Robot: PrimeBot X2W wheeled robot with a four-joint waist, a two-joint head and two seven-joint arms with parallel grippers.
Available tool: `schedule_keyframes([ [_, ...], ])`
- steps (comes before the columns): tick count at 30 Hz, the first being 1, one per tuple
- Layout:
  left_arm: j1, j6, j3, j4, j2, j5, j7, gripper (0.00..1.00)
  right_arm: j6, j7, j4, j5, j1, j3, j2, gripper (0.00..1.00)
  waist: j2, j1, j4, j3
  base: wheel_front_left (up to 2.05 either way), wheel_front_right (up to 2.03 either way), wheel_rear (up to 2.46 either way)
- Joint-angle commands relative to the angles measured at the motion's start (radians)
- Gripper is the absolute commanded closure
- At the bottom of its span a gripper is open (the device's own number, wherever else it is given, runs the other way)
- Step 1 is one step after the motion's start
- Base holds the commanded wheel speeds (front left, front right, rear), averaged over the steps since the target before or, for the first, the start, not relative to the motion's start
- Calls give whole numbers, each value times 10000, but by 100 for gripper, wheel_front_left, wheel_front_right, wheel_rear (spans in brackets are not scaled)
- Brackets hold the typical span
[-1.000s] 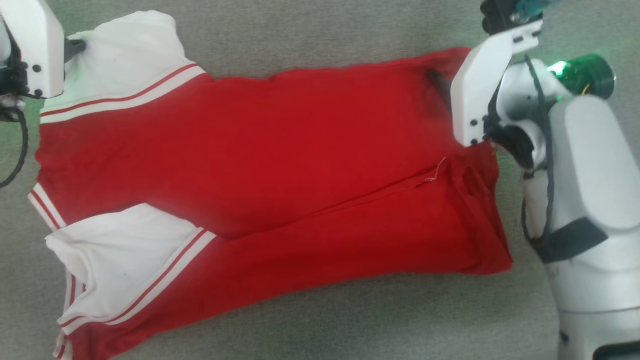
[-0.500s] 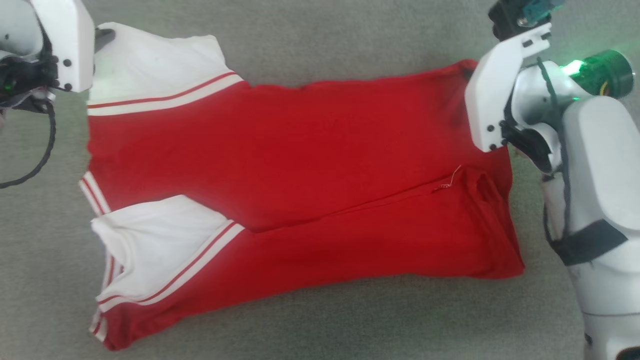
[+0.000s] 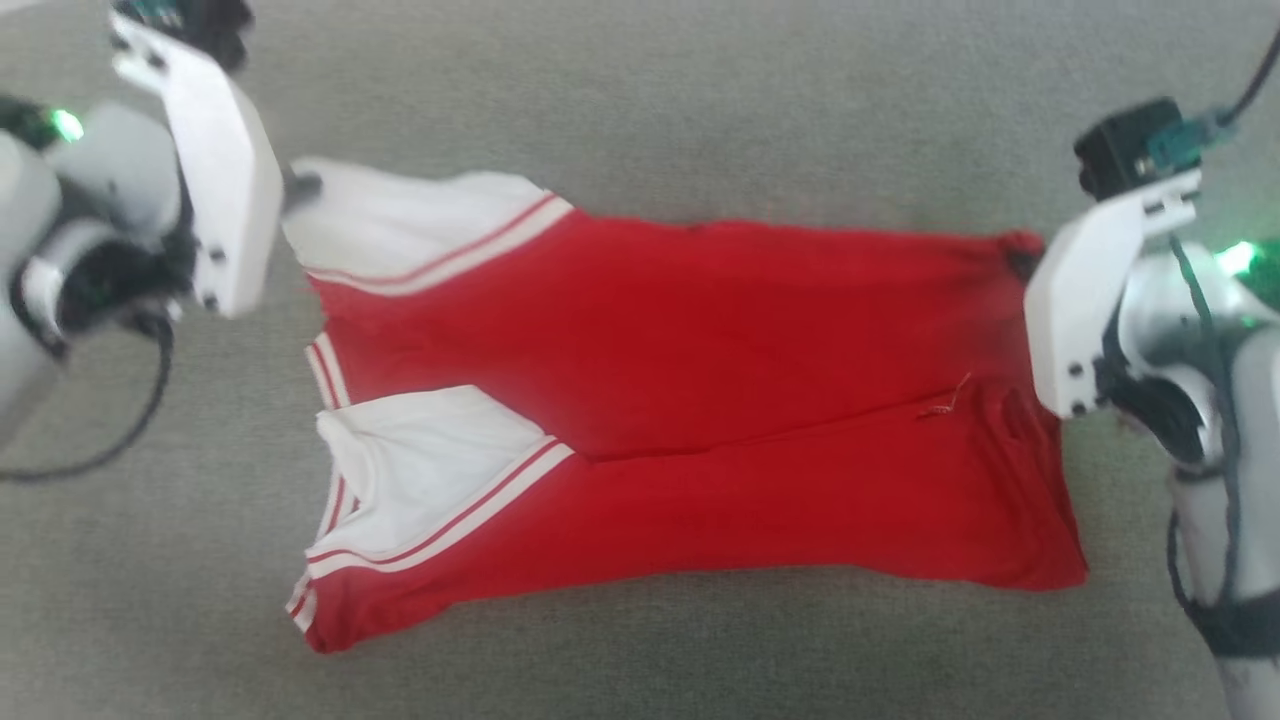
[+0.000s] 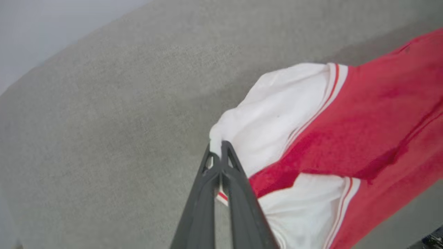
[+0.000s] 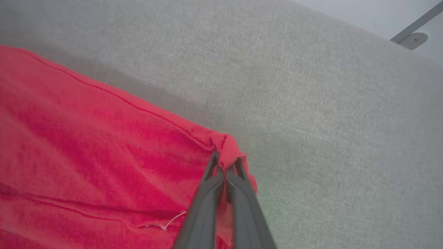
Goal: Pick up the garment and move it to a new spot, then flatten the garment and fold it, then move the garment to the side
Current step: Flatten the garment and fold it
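The soft, limp garment [image 3: 700, 380] lies stretched across the grey counter [image 3: 640, 100], with the left hand [image 4: 219, 152] pinching its white sleeve corner and the right hand [image 5: 226, 166] pinching a red hem corner, which look like sensible holds against sagging.

the head view is soft all over. there the left tool [image 3: 300, 186] keeps most of its fingers behind the left wrist plate [image 3: 215, 190]; just a dark tip shows against the garment [image 3: 700, 340]. the right tool [image 3: 1021, 262] is covered the same way by the right wrist plate [image 3: 1085, 300]. in the left wrist view the garment runs off the right and bottom edges, away from the tool; in the right wrist view, off the left and bottom. the fabric pinched between each tool's fingertips is hidden.
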Motion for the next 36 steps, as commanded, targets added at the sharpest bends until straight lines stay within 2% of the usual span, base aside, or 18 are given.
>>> schedule_keyframes([
  [1,331,229,-94,-410,158,-1,81,100,1,140,-220,86,320,-114,-61,100,0,0,174,-165,0,0,0],
  [7,1607,1431,-337,-2718,1057,-502,313,100,1,875,-1061,335,1680,-629,-2,100,0,0,303,-291,0,0,0],
  [11,2351,1960,-468,-3573,1379,-723,193,100,1,1063,-1175,334,2345,-1016,152,100,0,0,332,-316,0,0,0],
  [15,3006,2138,-633,-3582,1357,-1085,41,100,1,1086,-854,419,2739,-1068,373,100,0,0,275,-337,0,0,0],
  [19,3553,2050,-678,-3016,1117,-1549,-91,100,1,875,-364,428,2848,-946,494,100,0,0,194,-438,0,0,0],
  [20,3631,2024,-669,-2853,1052,-1636,-154,100,1,756,-275,371,2801,-936,500,78,0,0,177,-475,0,0,0],
  [21,3691,1971,-638,-2687,988,-1680,-268,84,1,664,-177,372,2765,-899,535,64,0,0,161,-516,0,0,0],
  [22,3743,1952,-565,-2538,922,-1757,-414,55,1,586,-131,396,2721,-867,555,53,0,0,149,-552,0,0,0],
  [23,3802,1918,-511,-2403,845,-1805,-553,5,1,494,-99,411,2668,-859,547,0,0,0,142,-605,0,0,0],
  [24,3851,1866,-476,-2308,814,-1784,-673,0,1,420,-85,450,2638,-857,543,0,0,0,137,-659,0,0,0],
  [31,3998,1695,-120,-2149,765,-1681,-1654,0,1,471,-415,780,2824,-817,362,0,0,0,182,-1053,0,0,0],
  [36,4245,1571,124,-2270,920,-1211,-3010,0,1,739,-799,895,3032,-1137,123,0,0,0,268,-1337,0,0,0],
])
